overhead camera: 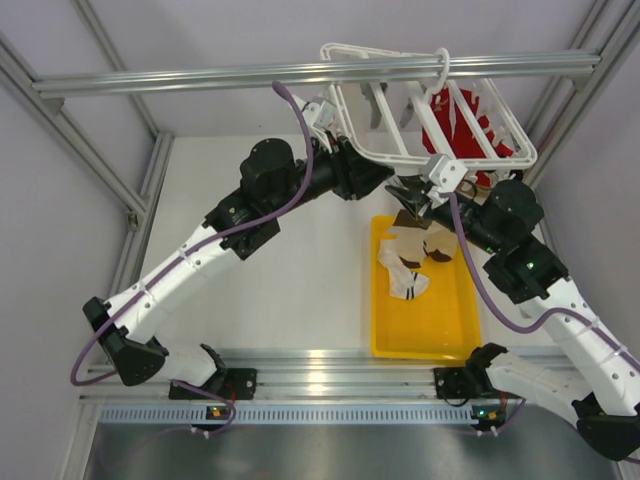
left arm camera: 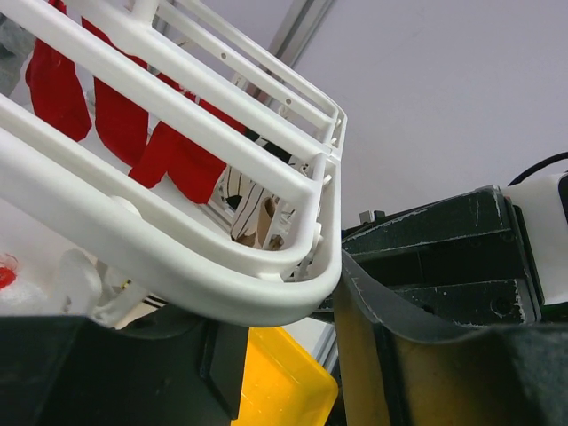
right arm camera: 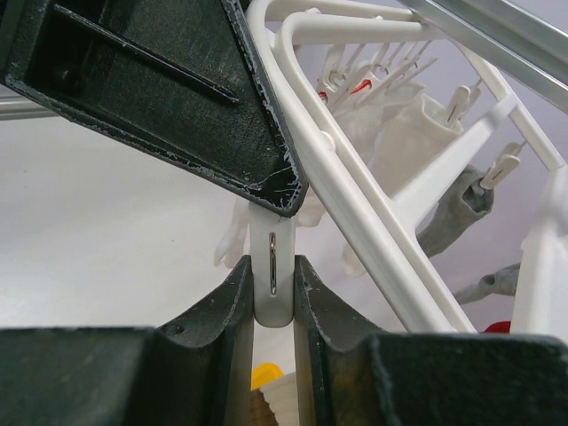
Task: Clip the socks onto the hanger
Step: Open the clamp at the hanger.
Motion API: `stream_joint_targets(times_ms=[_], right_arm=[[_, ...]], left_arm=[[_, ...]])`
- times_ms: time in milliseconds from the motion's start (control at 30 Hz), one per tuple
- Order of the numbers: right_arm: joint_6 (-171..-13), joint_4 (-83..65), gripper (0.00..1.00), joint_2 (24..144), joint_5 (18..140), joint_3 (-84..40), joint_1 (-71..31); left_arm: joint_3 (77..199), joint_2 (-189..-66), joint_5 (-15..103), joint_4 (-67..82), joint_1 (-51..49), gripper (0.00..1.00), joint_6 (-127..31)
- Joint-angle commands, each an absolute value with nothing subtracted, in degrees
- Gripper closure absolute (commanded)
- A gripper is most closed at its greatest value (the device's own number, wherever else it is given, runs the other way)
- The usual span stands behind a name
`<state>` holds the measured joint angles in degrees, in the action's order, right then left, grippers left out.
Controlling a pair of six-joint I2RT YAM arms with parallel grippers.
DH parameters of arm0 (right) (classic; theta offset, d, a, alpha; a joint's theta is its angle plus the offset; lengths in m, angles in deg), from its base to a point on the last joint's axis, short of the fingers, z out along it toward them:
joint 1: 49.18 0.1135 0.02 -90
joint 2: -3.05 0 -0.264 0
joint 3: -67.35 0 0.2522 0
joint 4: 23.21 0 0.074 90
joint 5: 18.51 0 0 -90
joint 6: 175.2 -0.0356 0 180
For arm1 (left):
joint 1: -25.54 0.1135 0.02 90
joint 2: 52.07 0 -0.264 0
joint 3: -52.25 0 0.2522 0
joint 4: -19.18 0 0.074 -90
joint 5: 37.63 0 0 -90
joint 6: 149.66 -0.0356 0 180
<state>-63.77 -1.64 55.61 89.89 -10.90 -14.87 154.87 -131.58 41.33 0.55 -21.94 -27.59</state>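
The white hanger (overhead camera: 430,110) hangs by its hook from the top rail. My right gripper (right arm camera: 273,293) is shut on one of its white clips (right arm camera: 273,257), at the frame's near edge (overhead camera: 420,200). A cream and brown sock (right arm camera: 266,410) lies well below that clip, in the yellow tray; the clip doesn't hold it. More socks (overhead camera: 405,275) lie in the yellow tray (overhead camera: 445,330). My left gripper (left arm camera: 280,346) is open at the hanger's near corner (left arm camera: 266,302), whose rim lies across the gap and touches the right finger (left arm camera: 426,355). In the top view the left gripper (overhead camera: 381,167) sits right beside the right one.
A red garment (overhead camera: 460,125) with white marks hangs from the hanger's far side, with grey and white pieces (right arm camera: 444,213) on other clips. Aluminium posts (overhead camera: 140,180) and the rail (overhead camera: 200,78) fence the table. Both forearms reach in from either side to the hanger's near edge.
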Motion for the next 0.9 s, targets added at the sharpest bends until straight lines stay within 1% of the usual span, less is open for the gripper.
stream_joint_targets(times_ms=[0,133,267,400,600,833,867], right_arm=[[-63.66,-3.39,1.0,54.64,89.34,-11.01,-14.11],[-63.75,-3.56,1.0,54.82,89.07,-11.18,-14.2],[-64.01,-3.57,1.0,55.0,88.55,-11.27,-14.2],[-64.02,-3.48,1.0,55.08,88.28,-11.36,-14.2],[-64.37,-3.39,1.0,55.08,88.28,-11.53,-14.2],[-64.37,-3.56,1.0,55.34,88.54,-11.8,-14.2],[-64.45,-3.56,1.0,55.17,88.63,-11.8,-14.2]], left_arm=[[157.24,-132.14,43.15,2.69,-21.57,0.56,-26.97],[156.1,-131.79,40.52,3.39,-21.57,0.53,-26.79],[155.57,-131.7,38.23,3.92,-21.57,0.48,-26.79],[155.22,-131.79,36.47,4.19,-21.65,0.46,-26.71],[155.04,-131.79,36.29,4.1,-21.65,0.45,-27.06],[155.83,-133.02,36.9,3.4,-21.65,0.46,-27.06],[156.01,-133.11,37.08,3.31,-21.65,0.49,-27.06]])
